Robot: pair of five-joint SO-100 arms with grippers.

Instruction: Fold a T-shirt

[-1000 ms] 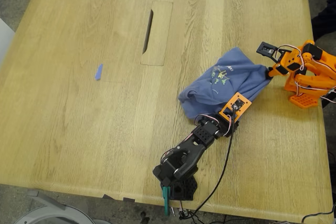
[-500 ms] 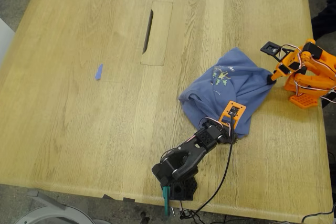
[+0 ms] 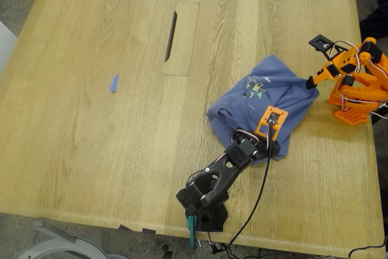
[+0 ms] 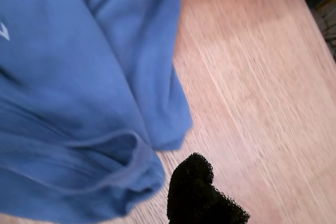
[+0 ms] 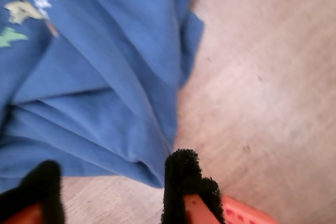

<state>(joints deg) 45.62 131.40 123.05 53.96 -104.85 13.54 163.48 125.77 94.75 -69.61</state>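
The slate-blue short-sleeved cotton T-shirt with small yellow-green cartoon figures printed on its chest lies bunched in a rumpled heap on the light oak worktop, toward the worktop's edge on the exterior view's right and nearer its front edge than its far one. My first gripper, on the black arm with an orange camera bracket that rises from a base at the worktop's front edge, hangs over the heap's near corner; in the first wrist view only one black foam-padded fingertip shows, just beside a rolled hem of the T-shirt and over bare wood, so I cannot tell how wide its jaws stand. My second gripper, on the orange arm based by the worktop's edge on the exterior view's right, meets the heap's far corner on that side; the second wrist view shows its two black padded fingertips standing apart, with a pulled fold of the T-shirt reaching down to one of them, though whether cloth is actually pinched I cannot tell. A small blue scrap lies alone well away, toward the worktop's edge on the exterior view's left, and a dark narrow cable slot is cut into an inset panel toward the far edge.
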